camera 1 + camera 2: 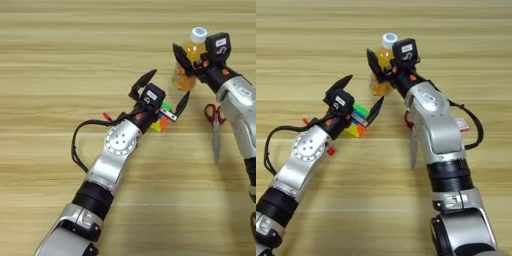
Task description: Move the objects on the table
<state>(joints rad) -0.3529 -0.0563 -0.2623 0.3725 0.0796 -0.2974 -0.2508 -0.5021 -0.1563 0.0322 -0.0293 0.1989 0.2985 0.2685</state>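
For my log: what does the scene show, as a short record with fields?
surface: light-brown wooden table
left gripper: open, over a multicoloured puzzle cube
right gripper: at the clear bottle of orange drink with a white cap; grasp unclear
also present: red-handled scissors by the right arm
pen: small red parts beside left arm, identity unclear

Left arm reaching diagonally to mid-table, its left gripper (161, 93) with black fingers spread wide; right arm extended further forward, right gripper (387, 62) fingers partly open at a bottle.
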